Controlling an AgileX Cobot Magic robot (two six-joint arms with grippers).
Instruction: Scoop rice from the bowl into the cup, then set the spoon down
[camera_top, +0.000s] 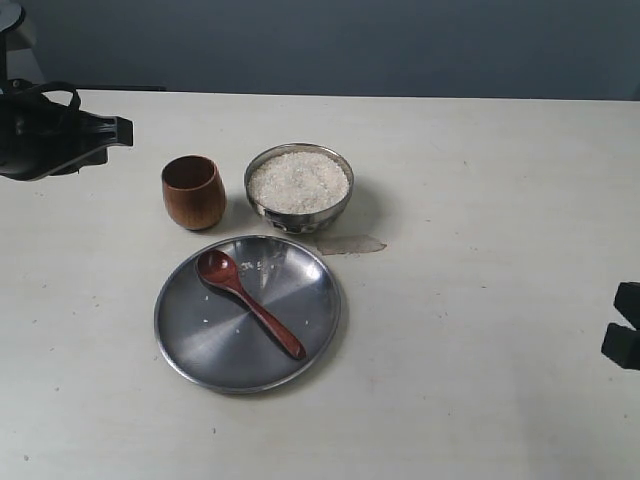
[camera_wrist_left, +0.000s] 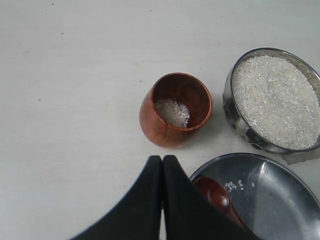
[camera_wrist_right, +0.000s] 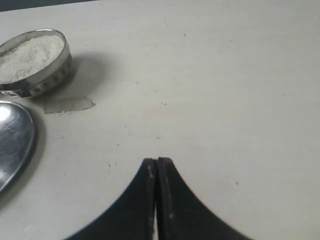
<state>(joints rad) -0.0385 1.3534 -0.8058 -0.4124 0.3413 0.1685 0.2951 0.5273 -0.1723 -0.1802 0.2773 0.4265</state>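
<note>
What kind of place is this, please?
Probably a robot lab bench: a pale table, a plain dark wall, and a cup, bowl, plate and spoon between the left gripper and right gripper.

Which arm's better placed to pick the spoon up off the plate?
Left, probably. The left gripper, shut, is nearer the spoon. The right gripper, also shut, sits far off, its view catching only the plate edge and the rice bowl.

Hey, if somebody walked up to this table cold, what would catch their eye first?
Probably the shiny steel bowl, heaped with white rice, at the centre, with the brown wooden cup beside it, on its left in the exterior view, holding a little rice. Nearer the camera, the reddish spoon lies on a flat steel plate among a few stray grains.
</note>
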